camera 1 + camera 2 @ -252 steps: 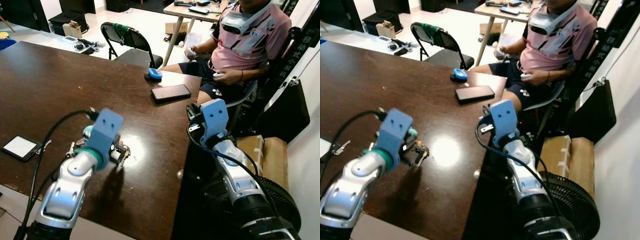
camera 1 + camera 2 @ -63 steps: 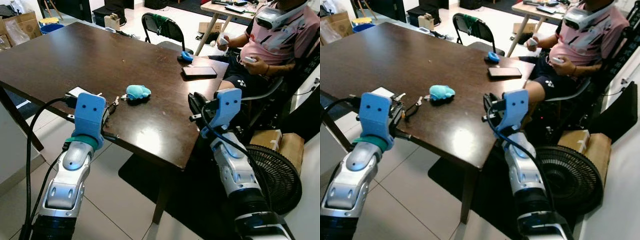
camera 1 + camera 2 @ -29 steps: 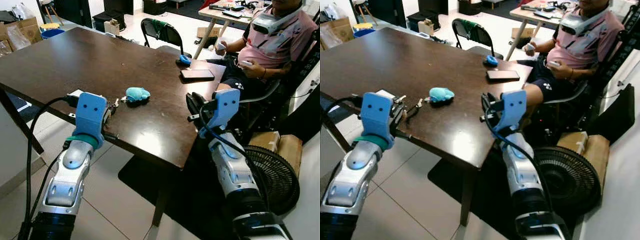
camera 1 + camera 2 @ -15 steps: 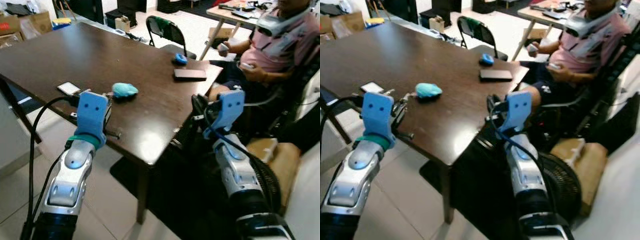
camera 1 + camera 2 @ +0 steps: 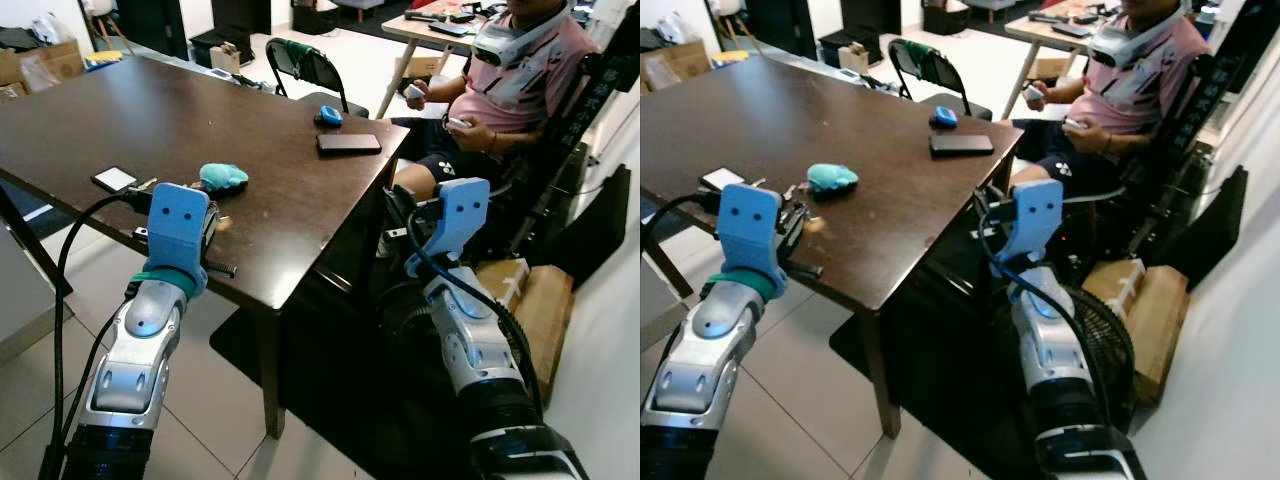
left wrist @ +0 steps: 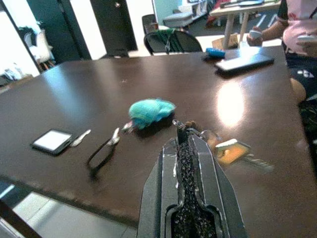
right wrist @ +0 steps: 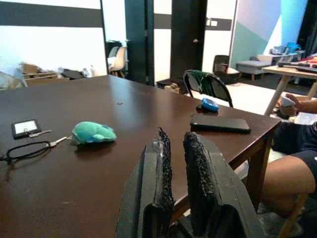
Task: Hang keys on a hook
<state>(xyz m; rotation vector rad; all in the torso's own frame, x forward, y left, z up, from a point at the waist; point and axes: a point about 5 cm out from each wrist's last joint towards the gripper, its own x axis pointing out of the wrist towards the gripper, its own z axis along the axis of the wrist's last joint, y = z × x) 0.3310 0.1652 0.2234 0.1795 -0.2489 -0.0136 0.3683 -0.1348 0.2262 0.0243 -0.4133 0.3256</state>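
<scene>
- Two keys (image 6: 233,150) on a ring are gripped between the closed fingers of the left gripper (image 6: 182,133), well above the tabletop (image 5: 300,190).
- A teal plush toy (image 5: 223,176) is seen beyond.
- The right gripper (image 7: 174,144) is held beside the tabletop's edge, fingers slightly apart, nothing between them.

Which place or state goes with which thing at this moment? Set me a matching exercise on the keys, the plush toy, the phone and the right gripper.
Things:
1. keys
2. teal plush toy
3. black phone
4. right gripper

Places or states:
A. flat on the table, near the corner by the seated person
B. dangling at the tip of the shut left gripper
C. off the table's edge, narrow gap between fingers, holding nothing
D. on the table, near a black cord loop

Pairs: 1-B, 2-D, 3-A, 4-C
</scene>
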